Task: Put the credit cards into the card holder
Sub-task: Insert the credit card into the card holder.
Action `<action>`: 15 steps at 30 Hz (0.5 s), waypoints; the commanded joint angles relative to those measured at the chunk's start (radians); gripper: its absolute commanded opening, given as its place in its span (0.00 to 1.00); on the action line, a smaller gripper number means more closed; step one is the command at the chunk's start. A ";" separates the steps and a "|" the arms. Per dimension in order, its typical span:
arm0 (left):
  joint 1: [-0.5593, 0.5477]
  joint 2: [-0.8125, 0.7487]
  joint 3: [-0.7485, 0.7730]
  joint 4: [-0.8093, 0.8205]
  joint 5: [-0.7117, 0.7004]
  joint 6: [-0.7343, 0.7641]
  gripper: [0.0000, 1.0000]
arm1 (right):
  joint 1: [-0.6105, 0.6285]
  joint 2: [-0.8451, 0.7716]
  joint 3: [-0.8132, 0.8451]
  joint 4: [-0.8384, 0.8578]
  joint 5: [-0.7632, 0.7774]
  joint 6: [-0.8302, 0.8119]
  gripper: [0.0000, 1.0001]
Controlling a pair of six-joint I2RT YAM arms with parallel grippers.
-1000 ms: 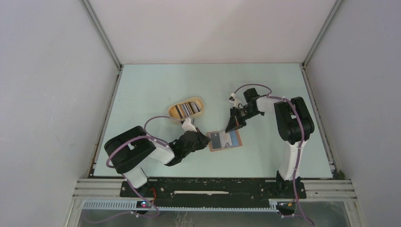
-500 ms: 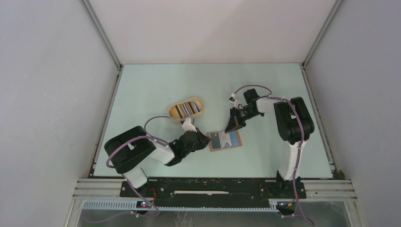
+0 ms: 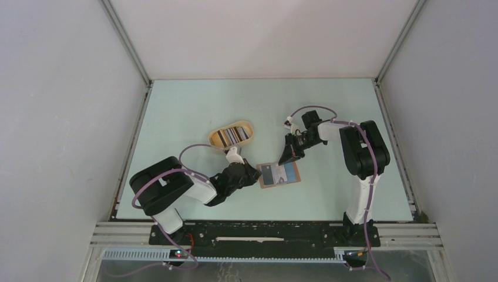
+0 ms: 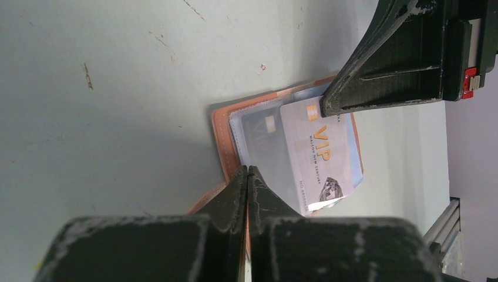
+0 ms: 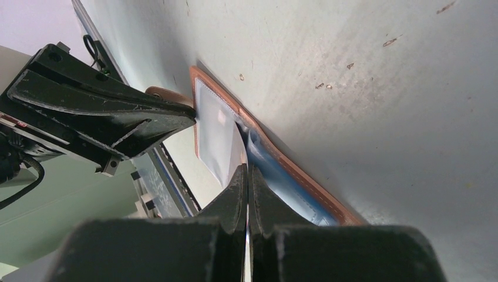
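Just right of centre in the overhead view, the card holder (image 3: 281, 175) lies open on the pale green table (image 3: 194, 106). It has not moved since a second ago. The left gripper (image 3: 256, 175) comes in from the lower left, jaws pressed together on the holder's near leather edge, as before. A dark card (image 4: 261, 132) sits under the clear sleeve. The right gripper (image 3: 286, 160) reaches down from the upper right. Its jaws are closed on one corner of a pale VIP card (image 4: 320, 155), which lies slanted over the sleeve. The only difference from the earlier frames is that this gripper has crept very slightly leftward. Toward the upper left of the holder, apart from it, an oval tan tray (image 3: 212, 137) holds more cards (image 3: 232, 135).
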 commanded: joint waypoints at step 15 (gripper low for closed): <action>0.005 0.012 0.042 -0.016 0.025 0.037 0.03 | 0.025 0.001 -0.025 0.078 -0.003 0.069 0.00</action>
